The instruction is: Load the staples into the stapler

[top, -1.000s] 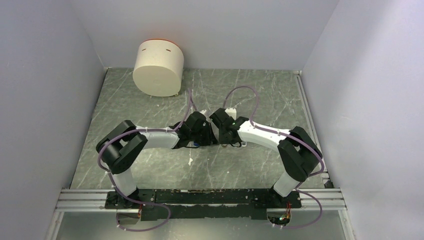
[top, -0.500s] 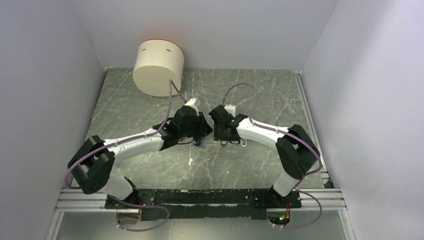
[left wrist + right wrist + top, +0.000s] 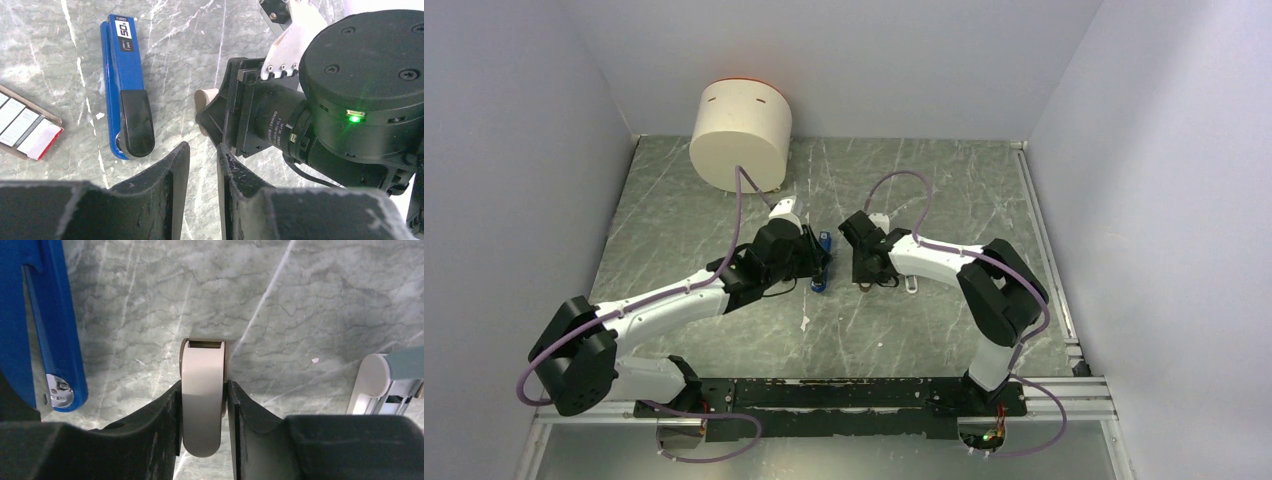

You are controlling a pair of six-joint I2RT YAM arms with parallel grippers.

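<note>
Left claw (image 3: 201,150): fingers (image 3: 165,175) parted by a narrow slit, nothing between them; poised over the bare counter (image 3: 190,45), just beside the stapler's black end, gripping nothing.
Right claw (image 3: 202,390): clamped on a tan oblong piece (image 3: 201,367), one finger pressed to each long side, rounded end toward the camera; cannot tell whether the far end meets the counter.
Stapler (image 3: 122,75): lying mid-counter, blue body with black top arm; just beside the left claw, near the right claw, held by neither.
Staples: flat tan-brown box with white strips and a red end, on the counter near the stapler's black end, apart from it, cut off by the frame edge.
Writing: "50" in white on a black patch near the stapler's far end, with a smaller word above it, possibly "neo"; "DAMIAO" along the right arm's black motor housing (image 3: 280,130); any print on the box too small to read.
Left wrist only: staples box, stapler's printed top face, green light (image 3: 354,118) on the right arm's wrist.
Right wrist only: close look at the grip on the tan piece; stapler's side with silver rivet (image 3: 59,392); pale-blue and white oblong piece (image 3: 387,380) off to the right.
Top external only: both arms bent inward, claws near each other; cream drum (image 3: 739,135) at the back left.
</note>
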